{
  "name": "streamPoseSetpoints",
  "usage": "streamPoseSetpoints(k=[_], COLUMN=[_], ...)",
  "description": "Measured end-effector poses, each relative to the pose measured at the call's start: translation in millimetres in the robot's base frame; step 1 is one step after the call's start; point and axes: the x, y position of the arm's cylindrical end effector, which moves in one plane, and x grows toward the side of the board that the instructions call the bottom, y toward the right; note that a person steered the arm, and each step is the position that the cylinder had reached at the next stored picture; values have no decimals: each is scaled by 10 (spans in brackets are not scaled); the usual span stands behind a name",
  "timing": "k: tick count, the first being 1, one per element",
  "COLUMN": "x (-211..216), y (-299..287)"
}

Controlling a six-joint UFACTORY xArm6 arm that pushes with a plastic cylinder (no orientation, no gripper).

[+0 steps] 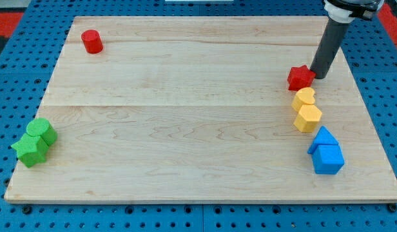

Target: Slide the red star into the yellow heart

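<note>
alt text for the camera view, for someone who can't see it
My tip sits just right of the red star, which lies just above the yellow heart near the wooden board's right edge. Below the heart are a yellow hexagon and two blue blocks; a red cylinder sits top left, two green blocks bottom left.
</note>
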Motion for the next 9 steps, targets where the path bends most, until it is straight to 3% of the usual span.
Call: streamPoseSetpoints(k=[1, 3, 7, 9], x=[-424, -414, -34, -41], y=[122, -318, -380, -383])
